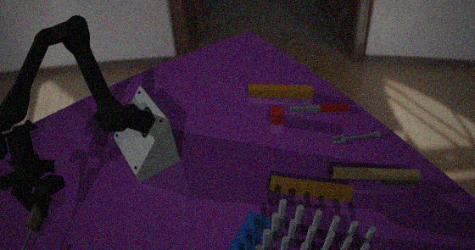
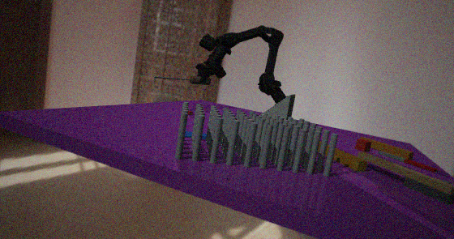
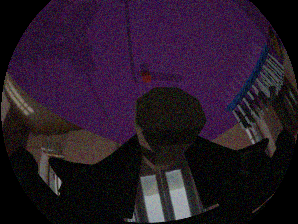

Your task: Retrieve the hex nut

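My gripper (image 1: 38, 210) (image 2: 202, 78) (image 3: 161, 135) is shut on the tan handle (image 1: 34, 220) (image 3: 170, 116) of a tool with a long thin rod (image 2: 172, 78). It holds the tool in the air, well away from the spacers, on the blue strip's side. The grey standing spacers (image 1: 315, 225) (image 2: 250, 145) (image 3: 250, 126) look upright in rows; many overlap in view. The blue taped strip (image 1: 249, 231) (image 2: 195, 134) (image 3: 252, 81) lies along one side of them. The hex nut cannot be made out. The hook end of the rod is too small to tell.
A small red thing (image 2: 190, 113) (image 3: 146, 78) lies on the table beyond the strip. Orange bars (image 1: 281, 91) (image 1: 311, 188), a red block (image 1: 276, 114), a red-handled screwdriver (image 1: 335, 108), a wrench (image 1: 356, 138) and a yellowish bar (image 1: 377, 173) lie beyond the spacers. A pale wedge (image 1: 159, 153) stands at my arm's base.
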{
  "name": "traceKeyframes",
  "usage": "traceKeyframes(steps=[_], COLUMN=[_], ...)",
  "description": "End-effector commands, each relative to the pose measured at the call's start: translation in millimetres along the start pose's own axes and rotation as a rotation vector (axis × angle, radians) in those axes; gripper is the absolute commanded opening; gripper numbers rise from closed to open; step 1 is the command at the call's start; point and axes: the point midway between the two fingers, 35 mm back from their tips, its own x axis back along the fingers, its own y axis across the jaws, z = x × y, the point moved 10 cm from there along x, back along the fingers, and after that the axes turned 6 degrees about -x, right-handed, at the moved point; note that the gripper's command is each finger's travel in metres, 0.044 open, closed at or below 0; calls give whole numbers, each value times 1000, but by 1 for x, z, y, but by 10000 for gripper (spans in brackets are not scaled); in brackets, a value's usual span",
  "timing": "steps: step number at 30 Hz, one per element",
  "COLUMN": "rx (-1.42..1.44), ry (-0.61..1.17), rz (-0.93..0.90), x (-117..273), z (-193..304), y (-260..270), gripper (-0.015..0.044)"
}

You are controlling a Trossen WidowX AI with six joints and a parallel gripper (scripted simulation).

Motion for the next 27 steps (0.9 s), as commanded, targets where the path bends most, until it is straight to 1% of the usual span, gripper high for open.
traceKeyframes(steps=[1,14,27], rx=[43,197,383], ry=[-18,-78,-119], rz=[45,189,316], x=[-5,-19,-22], z=[0,-3,-10], y=[-12,-54,-100], gripper=[0,0,0])
